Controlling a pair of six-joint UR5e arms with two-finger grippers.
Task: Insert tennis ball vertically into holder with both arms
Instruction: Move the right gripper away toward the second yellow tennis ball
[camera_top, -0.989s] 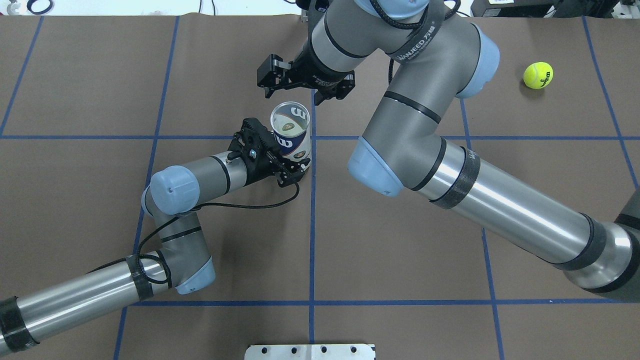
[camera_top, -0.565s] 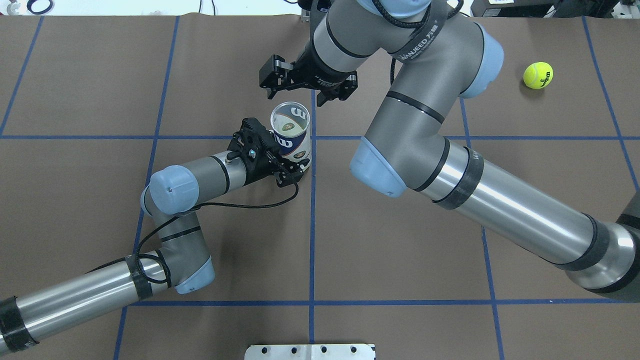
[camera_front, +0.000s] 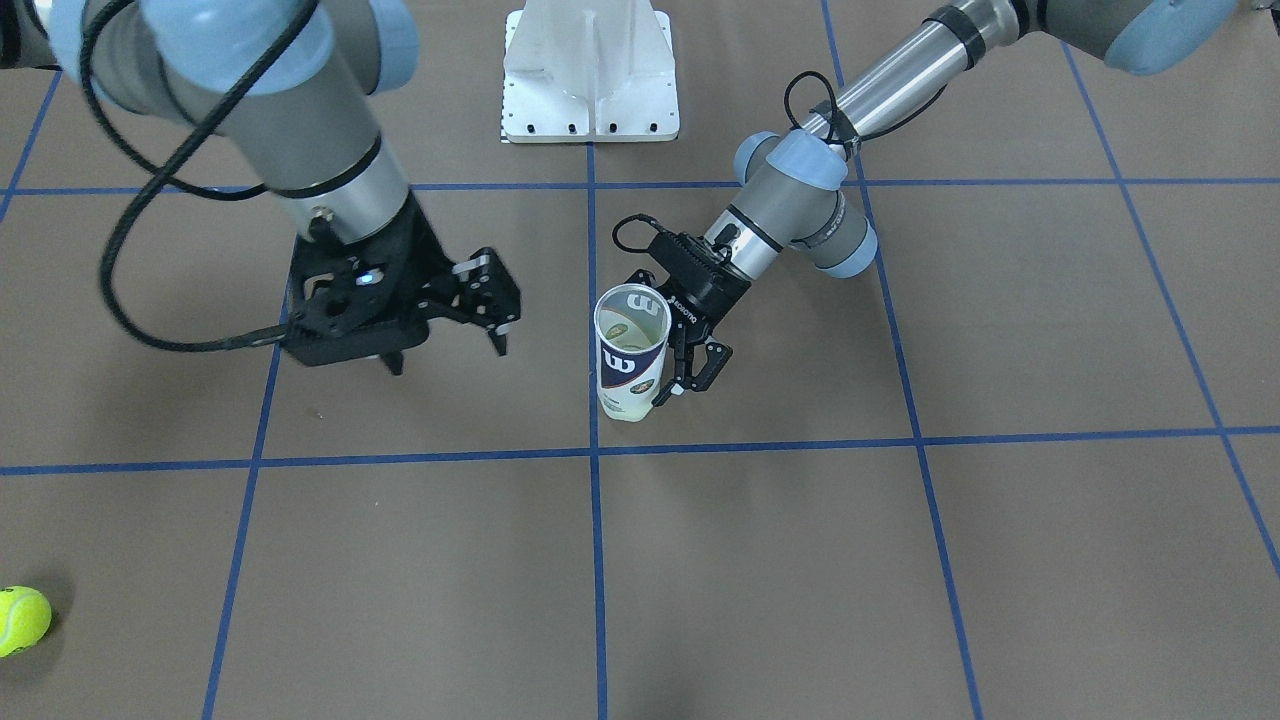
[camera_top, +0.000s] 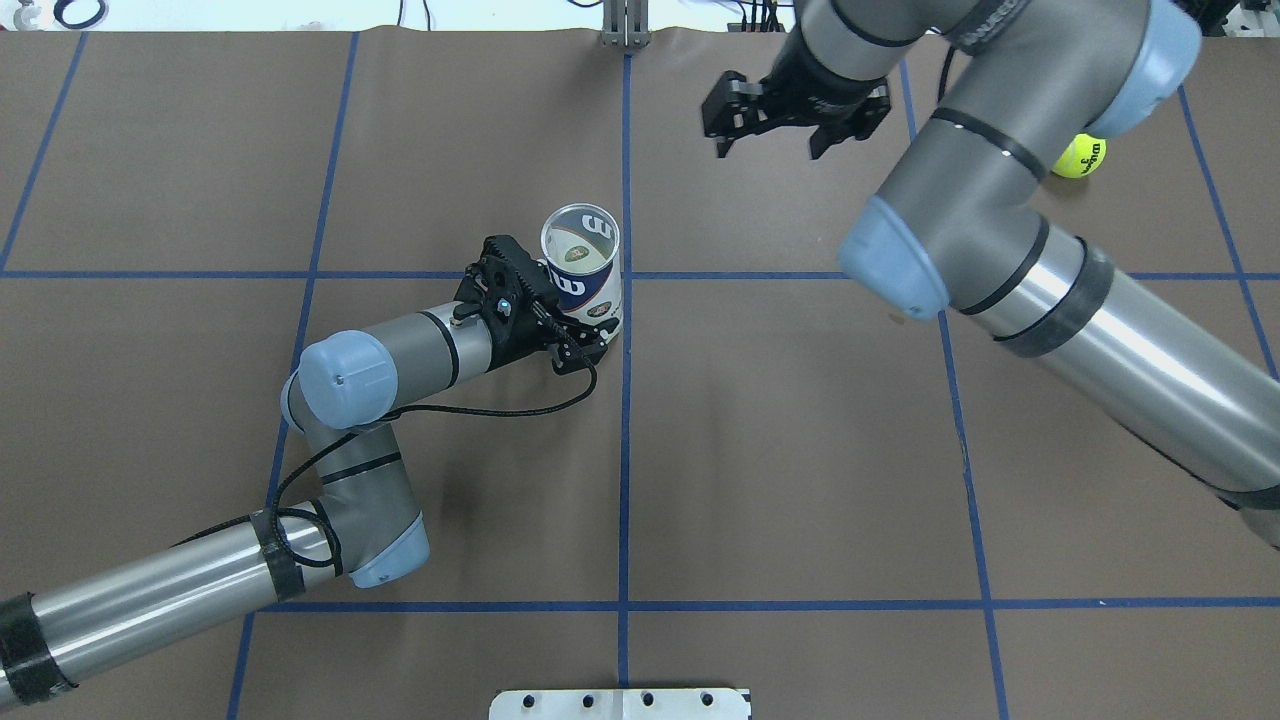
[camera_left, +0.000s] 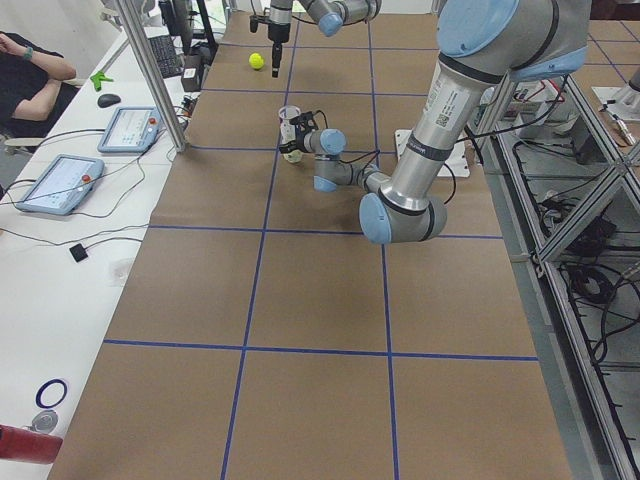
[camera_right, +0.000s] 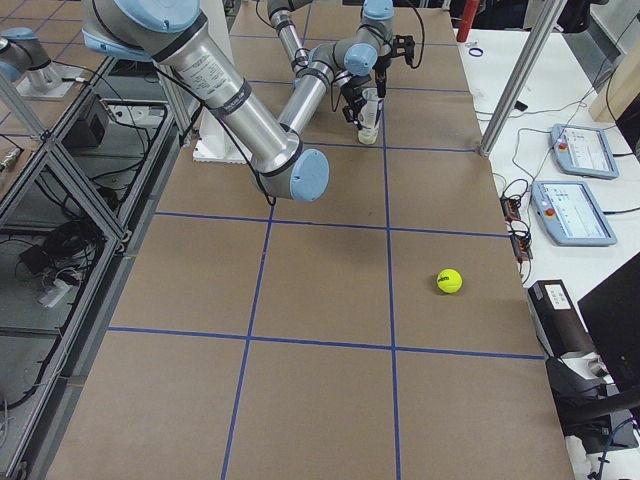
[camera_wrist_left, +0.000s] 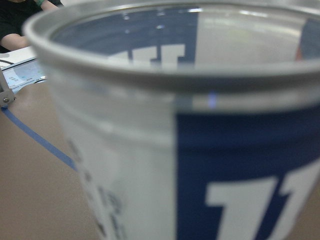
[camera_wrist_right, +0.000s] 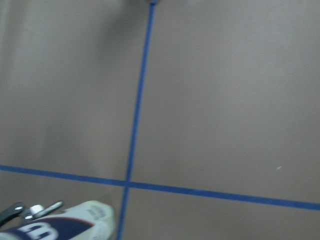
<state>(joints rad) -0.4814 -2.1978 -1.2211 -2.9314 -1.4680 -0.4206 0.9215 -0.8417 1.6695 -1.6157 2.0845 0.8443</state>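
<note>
Near the table's middle, left gripper (camera_top: 585, 335) fingers sit open around the upright holder (camera_top: 583, 262); right gripper (camera_top: 770, 148) fingers hang spread.

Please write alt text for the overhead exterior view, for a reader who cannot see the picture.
The left gripper is open around an upright clear tennis-ball can, open at the top, on a brown table with blue grid lines. The right gripper hangs open and empty farther back, and the tennis ball lies beyond it, partly hidden by the right arm.
</note>
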